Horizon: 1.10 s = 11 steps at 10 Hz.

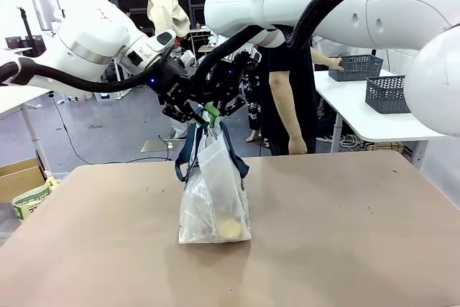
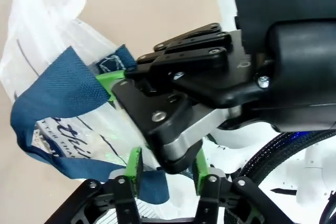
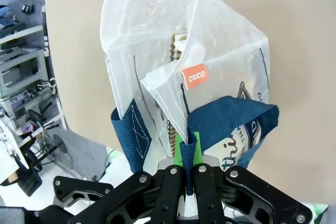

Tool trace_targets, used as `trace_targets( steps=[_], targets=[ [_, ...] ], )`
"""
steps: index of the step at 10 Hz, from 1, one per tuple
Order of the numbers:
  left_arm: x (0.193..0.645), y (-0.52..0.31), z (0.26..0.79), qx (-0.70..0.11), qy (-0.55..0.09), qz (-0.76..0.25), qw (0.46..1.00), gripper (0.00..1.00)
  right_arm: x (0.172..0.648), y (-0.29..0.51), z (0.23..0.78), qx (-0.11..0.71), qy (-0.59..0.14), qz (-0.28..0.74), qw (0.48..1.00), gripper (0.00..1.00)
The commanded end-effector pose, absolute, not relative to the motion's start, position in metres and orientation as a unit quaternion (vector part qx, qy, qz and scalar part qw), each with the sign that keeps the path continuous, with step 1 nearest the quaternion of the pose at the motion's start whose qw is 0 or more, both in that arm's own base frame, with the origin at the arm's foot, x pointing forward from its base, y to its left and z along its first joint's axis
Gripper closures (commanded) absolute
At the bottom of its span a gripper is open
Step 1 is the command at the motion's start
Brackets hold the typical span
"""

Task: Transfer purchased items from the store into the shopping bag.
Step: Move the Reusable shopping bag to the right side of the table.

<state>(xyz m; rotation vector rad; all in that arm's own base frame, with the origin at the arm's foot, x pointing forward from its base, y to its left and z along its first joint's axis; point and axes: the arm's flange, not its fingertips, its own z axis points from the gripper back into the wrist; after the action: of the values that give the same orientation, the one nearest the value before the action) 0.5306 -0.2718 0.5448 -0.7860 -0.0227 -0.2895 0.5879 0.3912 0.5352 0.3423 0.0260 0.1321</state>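
Quantities in view:
- shopping bag (image 1: 214,199): one.
- navy strap handles (image 1: 188,150): two.
- yellow item (image 1: 230,230) in the bag: one.
- left gripper (image 2: 167,163): one.
- right gripper (image 3: 187,148): one.
- grey lattice baskets (image 1: 357,67) (image 1: 388,94): two, at 2 o'clock.

Three cams, one spot.
Front cam sits at near table (image 1: 359,249) edge, looks far across. L & R wrist cams look down, v. close. All share shopping bag (image 1: 214,199) (image 2: 47,35) (image 3: 157,35).
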Motion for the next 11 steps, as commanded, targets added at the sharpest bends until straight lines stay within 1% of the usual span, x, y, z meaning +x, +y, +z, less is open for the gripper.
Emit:
trace_targets(
  steps=[1, 3, 6, 11],
  targets=[
    [0.524, -0.272, 0.534, -0.402, -0.007, -0.149, 0.903, 0.43, 0.587, 0.394, 0.531, 0.163, 0.007, 0.050, 0.985, 1.00],
    [0.523, -0.280, 0.529, -0.404, 0.007, -0.153, 0.902, 0.43, 0.587, 0.395, 0.530, 0.161, 0.007, 0.051, 0.986, 1.00],
    [0.519, -0.288, 0.526, -0.356, -0.001, -0.156, 0.921, 0.43, 0.587, 0.395, 0.529, 0.162, 0.008, 0.052, 0.985, 1.00],
    [0.517, -0.299, 0.525, -0.332, 0.008, -0.172, 0.927, 0.43, 0.588, 0.395, 0.528, 0.161, 0.013, 0.058, 0.985, 1.00]
  ],
)
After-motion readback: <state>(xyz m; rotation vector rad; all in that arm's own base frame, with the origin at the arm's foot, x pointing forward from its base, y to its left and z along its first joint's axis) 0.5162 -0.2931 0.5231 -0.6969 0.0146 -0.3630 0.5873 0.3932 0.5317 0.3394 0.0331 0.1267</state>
